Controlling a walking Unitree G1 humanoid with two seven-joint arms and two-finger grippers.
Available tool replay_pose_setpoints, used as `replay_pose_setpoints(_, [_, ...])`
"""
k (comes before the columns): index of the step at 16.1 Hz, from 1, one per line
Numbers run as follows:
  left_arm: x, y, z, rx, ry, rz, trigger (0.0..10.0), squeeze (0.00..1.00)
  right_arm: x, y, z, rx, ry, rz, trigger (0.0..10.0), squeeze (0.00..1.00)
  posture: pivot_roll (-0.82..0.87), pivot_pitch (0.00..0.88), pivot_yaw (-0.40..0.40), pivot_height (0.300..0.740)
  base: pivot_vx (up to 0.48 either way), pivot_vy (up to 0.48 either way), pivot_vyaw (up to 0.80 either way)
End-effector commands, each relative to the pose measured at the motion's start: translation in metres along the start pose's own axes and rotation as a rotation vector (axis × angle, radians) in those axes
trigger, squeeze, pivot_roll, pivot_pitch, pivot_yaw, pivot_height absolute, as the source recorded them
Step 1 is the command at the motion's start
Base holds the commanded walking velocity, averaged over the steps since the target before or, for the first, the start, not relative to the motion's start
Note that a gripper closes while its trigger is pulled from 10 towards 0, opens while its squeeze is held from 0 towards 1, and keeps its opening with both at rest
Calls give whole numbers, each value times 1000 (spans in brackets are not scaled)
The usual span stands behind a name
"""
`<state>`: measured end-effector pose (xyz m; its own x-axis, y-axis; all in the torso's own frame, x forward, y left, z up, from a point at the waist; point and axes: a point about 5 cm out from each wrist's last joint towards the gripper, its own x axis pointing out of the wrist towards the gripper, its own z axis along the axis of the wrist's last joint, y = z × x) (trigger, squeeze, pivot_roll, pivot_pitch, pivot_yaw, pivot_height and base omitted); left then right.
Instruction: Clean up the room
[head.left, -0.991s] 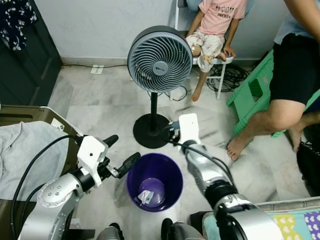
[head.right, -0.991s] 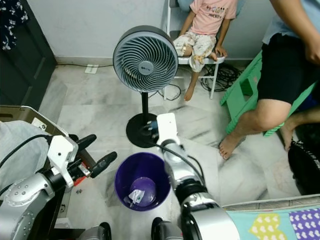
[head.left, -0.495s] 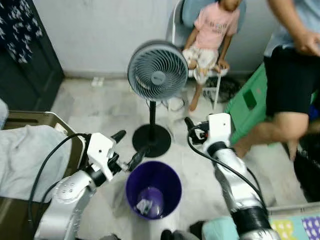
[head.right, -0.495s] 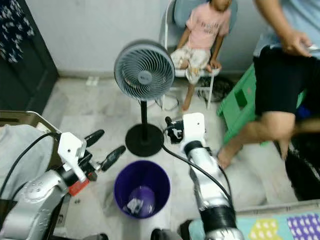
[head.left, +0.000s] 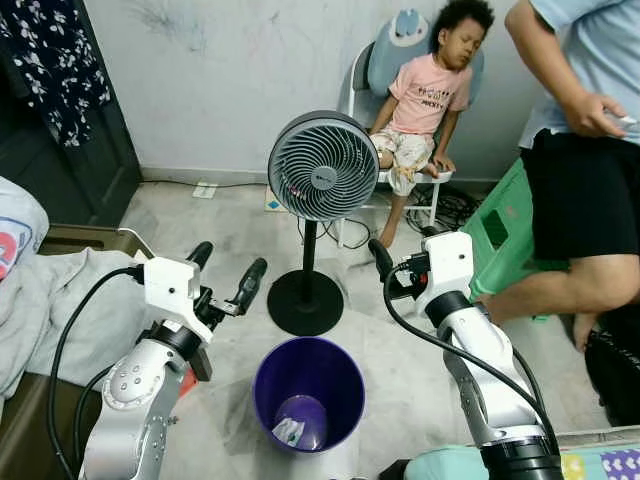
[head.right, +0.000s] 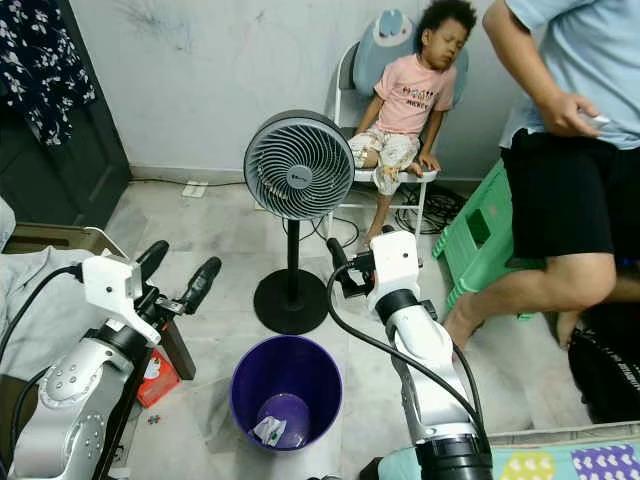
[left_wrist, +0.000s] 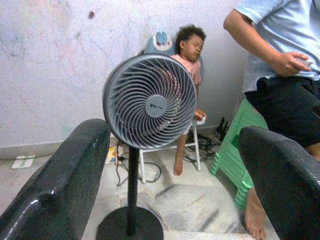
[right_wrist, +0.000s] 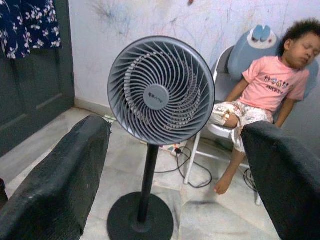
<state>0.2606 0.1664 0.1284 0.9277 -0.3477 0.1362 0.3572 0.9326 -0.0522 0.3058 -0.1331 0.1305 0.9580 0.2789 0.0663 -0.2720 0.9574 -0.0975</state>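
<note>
Some trash sits in the purple bin (head.left: 308, 393). Left claw (head.left: 224, 275) and right claw (head.left: 378, 258) above bin, fingers apart, empty. Red packet (head.right: 152, 374) beside bin remains.

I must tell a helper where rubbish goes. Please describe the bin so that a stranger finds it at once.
Start at the grey standing fan in the middle of the pale floor. Just in front of its round black base, between the robot's two arms, stands the purple bin. It is the one round, open, deep purple container there, with some crumpled scraps at its bottom.

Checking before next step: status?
Left gripper open, empty. Right gripper open, empty. Bin below, scrap inside. Fan ahead, two people behind.
</note>
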Motion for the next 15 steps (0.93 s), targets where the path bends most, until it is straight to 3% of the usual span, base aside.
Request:
replay_pose_setpoints(1, [-1, 2, -1, 1, -6, 26, 10000, 0, -1, -1, 6, -11, -22, 7, 10000, 1000, -24, 0, -54, 740, 0, 0, 0])
replay_pose_setpoints(5, [-5, 5, 2, -41, -49, 97, 10000, 0, -6, -11, 6, -41, -11, -39, 10000, 1000, -28, 0, -55, 740, 0, 0, 0])
replay_pose_setpoints(6, [-6, 3, 3, -39, -52, 103, 10000, 0, -7, -11, 7, -48, -11, -42, 10000, 0, -27, 0, -59, 740, 0, 0, 0])
replay_pose_setpoints(15, [-4, -1, 2, -50, -43, 121, 10000, 0, -4, -1, 15, -43, -38, -34, 10000, 0, -28, 0, -51, 740, 0, 0, 0])
